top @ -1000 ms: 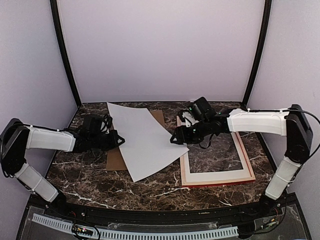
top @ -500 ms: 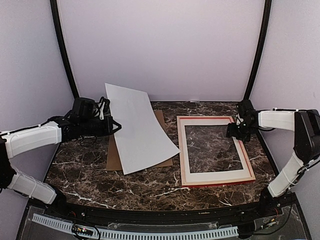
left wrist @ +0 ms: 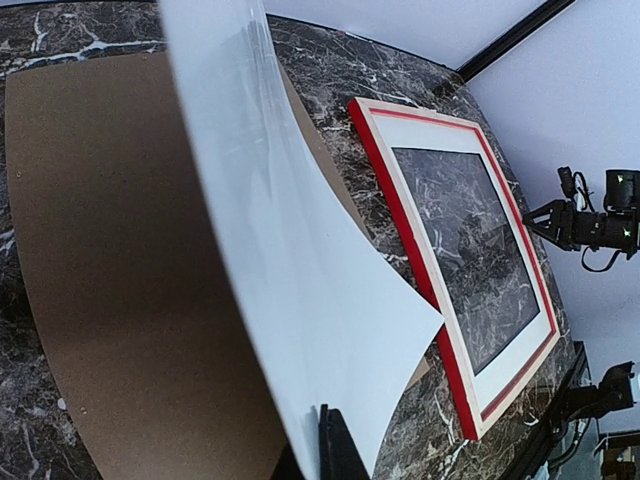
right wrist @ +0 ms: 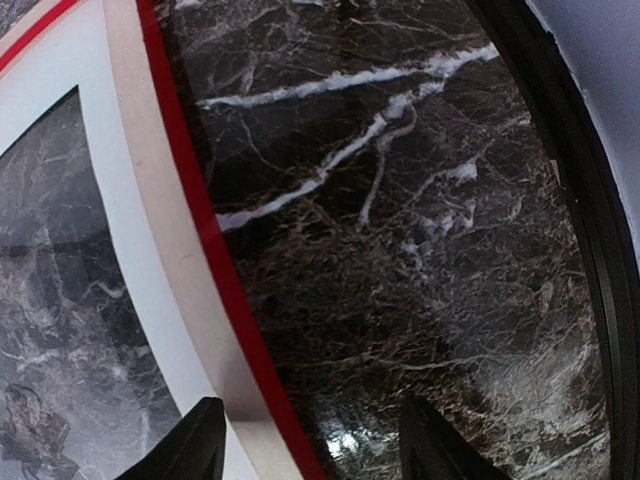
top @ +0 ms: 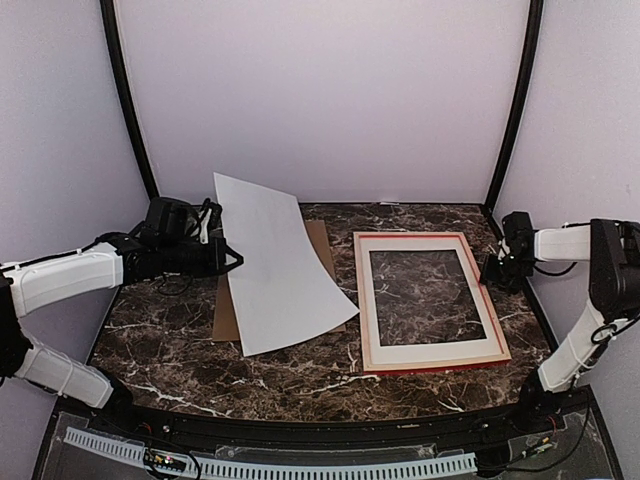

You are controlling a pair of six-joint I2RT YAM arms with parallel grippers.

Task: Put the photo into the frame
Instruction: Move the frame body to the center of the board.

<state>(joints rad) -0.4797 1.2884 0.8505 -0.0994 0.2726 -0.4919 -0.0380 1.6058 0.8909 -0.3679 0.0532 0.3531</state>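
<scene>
Top external: thin white photo (top: pixel 280 265) curls over brown board (top: pixel 226 318).

The whole worktop (top: pixel 300 370) is taken in from above and behind the arm bases, from far off, facing the back wall. The left wrist view is set low at the worktop's left and aimed rightward along the photo (left wrist: pixel 300 280), which is very near. The right wrist view is pointed steeply down, close over the right rail of the frame (right wrist: pixel 150 230). The frame is shared by all three views.
</scene>
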